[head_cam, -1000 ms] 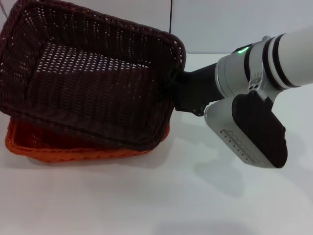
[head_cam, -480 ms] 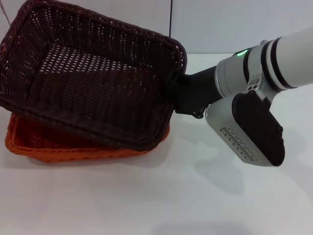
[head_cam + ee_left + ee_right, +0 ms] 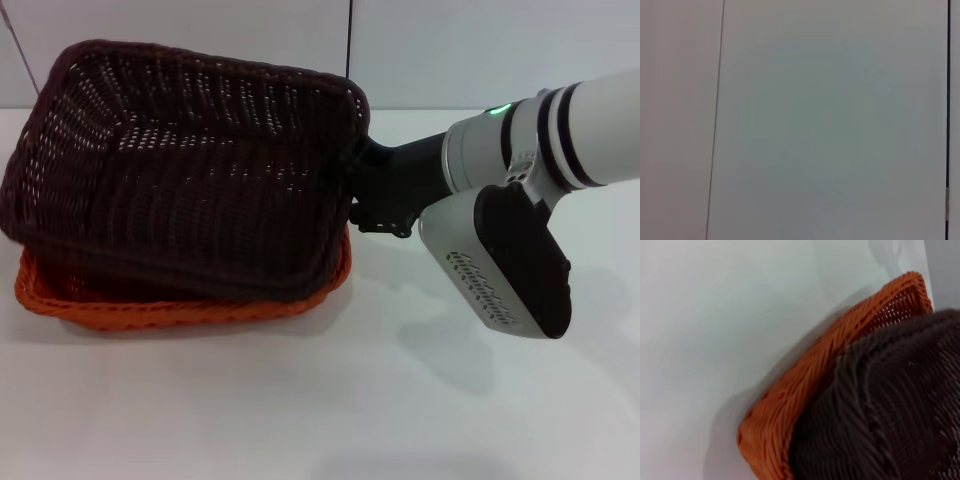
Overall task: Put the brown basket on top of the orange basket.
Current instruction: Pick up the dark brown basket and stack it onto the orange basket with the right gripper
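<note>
The brown basket point(image 3: 180, 170) lies over the orange basket point(image 3: 180, 316) at the table's left, its far left side still raised a little and its near side down inside the orange rim. My right gripper point(image 3: 357, 196) is opening at the brown basket's right rim, with the arm reaching in from the right. The right wrist view shows the brown weave point(image 3: 890, 410) close up, overlapping a corner of the orange basket point(image 3: 800, 395). My left gripper is out of view; its wrist view shows only a pale wall.
The white table point(image 3: 320, 410) runs in front of and to the right of the baskets. A pale wall with a dark vertical seam point(image 3: 350, 40) stands just behind them.
The brown basket has come down and levelled out onto the orange basket. My right gripper has lowered with it, and is now letting go of the rim.
</note>
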Controlling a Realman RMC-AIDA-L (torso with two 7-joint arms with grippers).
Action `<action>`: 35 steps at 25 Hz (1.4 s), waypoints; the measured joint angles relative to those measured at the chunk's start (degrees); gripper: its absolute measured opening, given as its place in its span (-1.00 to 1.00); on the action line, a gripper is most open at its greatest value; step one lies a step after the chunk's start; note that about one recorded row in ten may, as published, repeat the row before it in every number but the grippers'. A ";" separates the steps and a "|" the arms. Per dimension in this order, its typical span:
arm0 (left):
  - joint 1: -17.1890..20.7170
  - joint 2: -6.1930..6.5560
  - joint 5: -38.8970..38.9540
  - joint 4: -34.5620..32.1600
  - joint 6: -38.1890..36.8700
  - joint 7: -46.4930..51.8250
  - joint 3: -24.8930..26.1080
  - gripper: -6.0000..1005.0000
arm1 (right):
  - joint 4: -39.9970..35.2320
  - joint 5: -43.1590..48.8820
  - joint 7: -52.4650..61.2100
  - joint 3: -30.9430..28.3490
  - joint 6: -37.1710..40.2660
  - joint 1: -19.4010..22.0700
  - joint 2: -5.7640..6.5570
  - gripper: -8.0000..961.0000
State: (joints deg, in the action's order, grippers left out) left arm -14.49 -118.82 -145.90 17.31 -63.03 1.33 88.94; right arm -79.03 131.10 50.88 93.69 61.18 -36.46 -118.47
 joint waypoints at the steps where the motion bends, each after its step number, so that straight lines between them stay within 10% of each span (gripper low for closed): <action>1: -0.03 0.01 0.00 0.06 0.16 0.00 0.00 0.61 | -0.89 -0.23 0.01 0.00 0.04 0.61 0.00 -0.32; 7: -0.74 0.27 0.00 -0.15 1.07 0.00 0.16 0.61 | -3.58 -0.50 0.04 0.21 1.24 2.39 -0.22 0.25; 28: -0.76 0.52 0.00 -0.29 2.04 -0.34 0.45 0.61 | -15.99 -4.99 0.73 0.24 2.08 12.42 -1.04 0.39; 35: -0.20 0.44 0.00 -0.18 1.95 -0.19 0.41 0.61 | -14.76 -15.50 0.77 0.60 -13.57 13.91 -0.96 0.39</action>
State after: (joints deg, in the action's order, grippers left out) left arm -14.70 -118.38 -145.90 17.13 -61.08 1.14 89.35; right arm -93.79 115.60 51.65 94.29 47.61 -22.55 -119.43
